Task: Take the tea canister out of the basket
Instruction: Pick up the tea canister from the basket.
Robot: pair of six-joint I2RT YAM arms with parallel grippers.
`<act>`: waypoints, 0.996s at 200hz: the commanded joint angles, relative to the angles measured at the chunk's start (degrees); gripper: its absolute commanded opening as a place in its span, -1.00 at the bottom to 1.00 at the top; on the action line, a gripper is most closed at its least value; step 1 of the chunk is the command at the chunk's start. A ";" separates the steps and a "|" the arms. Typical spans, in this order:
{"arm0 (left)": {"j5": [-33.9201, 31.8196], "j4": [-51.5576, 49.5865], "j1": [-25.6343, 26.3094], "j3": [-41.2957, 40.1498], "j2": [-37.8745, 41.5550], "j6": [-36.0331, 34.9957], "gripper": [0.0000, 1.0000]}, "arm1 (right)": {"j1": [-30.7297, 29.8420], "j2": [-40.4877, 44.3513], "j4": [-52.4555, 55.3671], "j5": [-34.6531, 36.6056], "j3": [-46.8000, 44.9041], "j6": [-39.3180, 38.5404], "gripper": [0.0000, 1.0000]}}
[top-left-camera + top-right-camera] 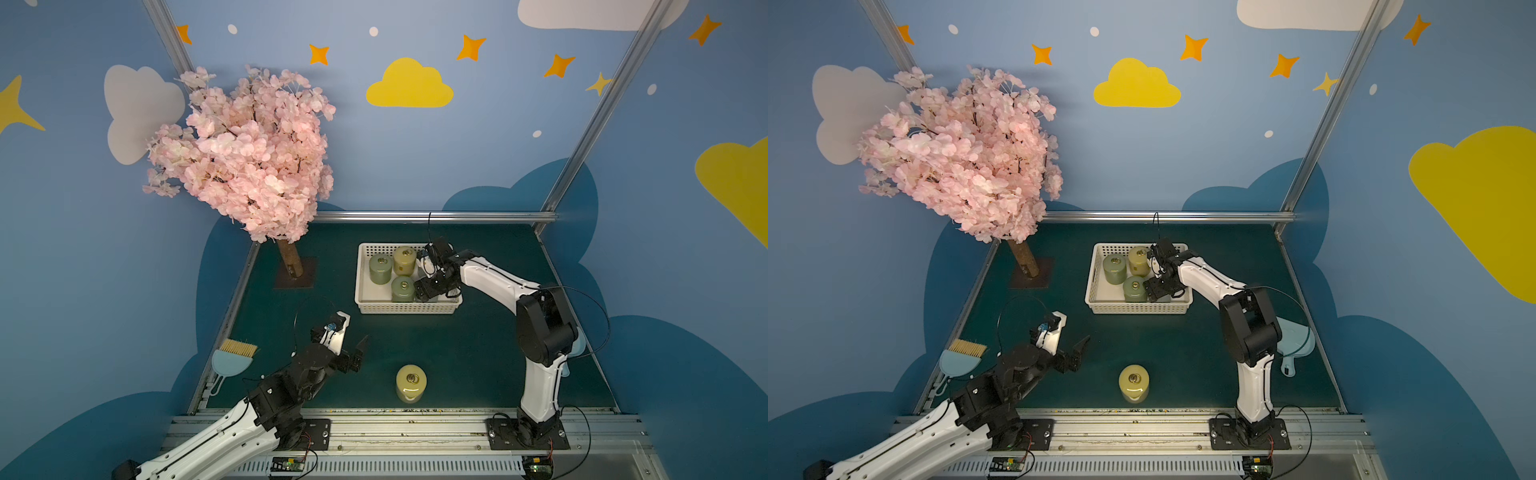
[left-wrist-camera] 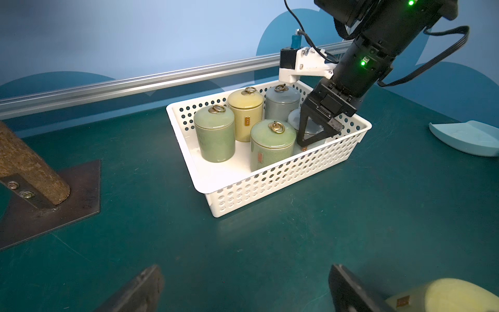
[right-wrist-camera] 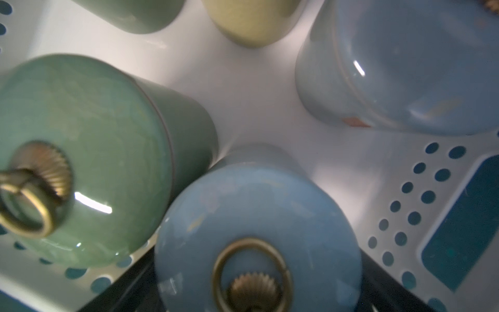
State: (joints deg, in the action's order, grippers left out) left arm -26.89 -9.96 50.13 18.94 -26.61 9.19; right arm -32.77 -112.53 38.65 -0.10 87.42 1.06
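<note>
Basket point(image 1: 409, 308) in both top views holds two green canisters point(image 1: 380, 269) and a yellow canister point(image 1: 404, 261). The right gripper point(image 1: 430, 291) hides its right end, and a second yellow jar point(image 1: 411, 383) stands outside it.

Left wrist view adds a grey-blue canister point(image 2: 282, 104) and the pale tea canister point(image 2: 293, 118) in the basket's corner, straddled by the right jaws. The left gripper point(image 2: 244, 272) gapes empty.

Right wrist view: fingers point(image 3: 127, 291) flank its lid point(image 3: 258, 216), contact unclear.

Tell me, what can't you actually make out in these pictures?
- Whether the right gripper touches the blue canister: in both top views the gripper covers it; the right wrist view's edge crops the jaws.
- Canister labels: too small to read in any view.
- Yellow canister on the table: blurred and cut by the edge in the left wrist view.
</note>
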 commanded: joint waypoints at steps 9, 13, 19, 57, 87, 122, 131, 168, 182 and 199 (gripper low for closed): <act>-0.70 0.68 -0.21 -0.39 0.34 -0.47 1.00 | -0.43 -0.98 1.25 0.38 2.09 -0.53 0.70; -0.70 0.64 -0.21 -0.39 0.33 -0.44 1.00 | -0.37 -0.98 1.31 0.41 2.13 -0.62 0.67; -0.70 0.64 -0.22 -0.39 0.33 -0.41 1.00 | -0.38 -1.11 1.50 0.41 2.29 -0.62 0.65; -0.75 0.55 -0.22 -0.37 0.60 -0.46 1.00 | -0.47 -1.02 2.04 0.54 2.50 -0.61 0.37; -0.79 0.45 -0.21 -0.35 0.83 -0.41 1.00 | -0.58 -0.32 2.15 0.63 2.24 -0.53 0.19; -0.74 0.38 -0.21 -0.39 0.83 -0.35 1.00 | -0.79 1.33 2.04 1.28 2.01 -0.34 0.06; -0.79 0.38 -0.21 -0.38 1.01 -0.33 1.00 | -0.85 1.98 2.03 1.56 1.89 -0.23 0.02; -0.79 0.29 -0.21 -0.42 1.08 -0.31 1.00 | -1.19 4.41 1.82 2.63 1.20 0.06 -0.09; -0.71 0.42 -0.18 -0.42 1.07 -0.33 1.00 | -1.17 5.16 1.67 2.98 0.92 0.17 -0.13; -0.72 0.46 -0.21 -0.48 1.00 -0.31 1.00 | -1.20 6.03 1.57 3.11 0.68 0.26 -0.14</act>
State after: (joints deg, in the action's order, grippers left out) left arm -27.03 -9.98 50.13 18.94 -26.13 9.19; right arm -33.65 -111.90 40.56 1.93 87.88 1.06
